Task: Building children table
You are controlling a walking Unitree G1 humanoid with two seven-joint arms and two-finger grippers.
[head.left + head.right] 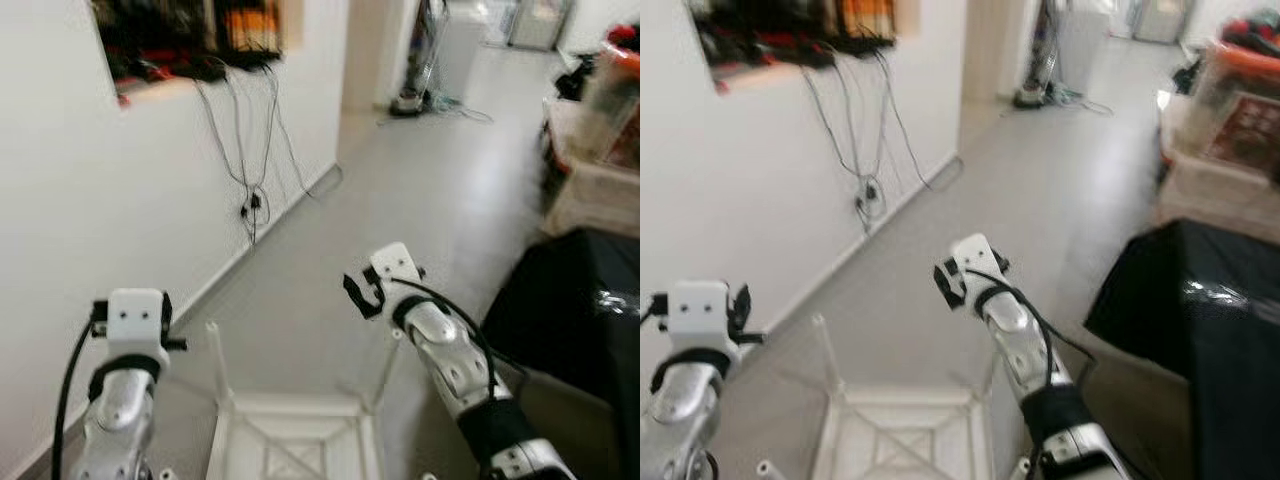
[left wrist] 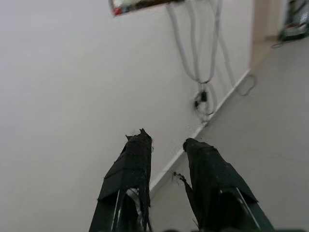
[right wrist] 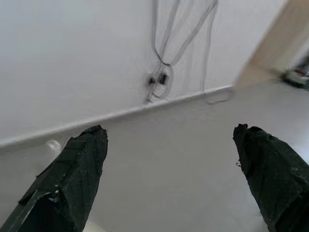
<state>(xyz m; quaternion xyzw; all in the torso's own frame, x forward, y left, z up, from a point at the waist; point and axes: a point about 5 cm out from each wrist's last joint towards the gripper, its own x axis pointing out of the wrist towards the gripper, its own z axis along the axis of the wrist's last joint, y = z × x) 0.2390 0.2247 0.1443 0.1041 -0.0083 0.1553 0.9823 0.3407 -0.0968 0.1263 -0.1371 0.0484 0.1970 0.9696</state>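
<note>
A white children table (image 1: 290, 405) lies upside down on the floor just in front of me, its frame facing up. Two thin white legs (image 1: 218, 360) (image 1: 388, 370) stick up from its far corners. My left gripper (image 2: 166, 140) is raised above the table's left side, pointing at the wall, fingers a little apart with nothing between them. My right gripper (image 3: 169, 133) hovers above the far right leg, fingers spread wide and empty. One leg tip (image 3: 53, 145) appears near its finger.
A white wall (image 1: 100, 200) runs along the left, with hanging cables and a socket (image 1: 250, 205). A black-covered bulky object (image 1: 580, 310) stands close on the right, storage boxes (image 1: 600, 180) behind it. Grey floor stretches ahead down the corridor.
</note>
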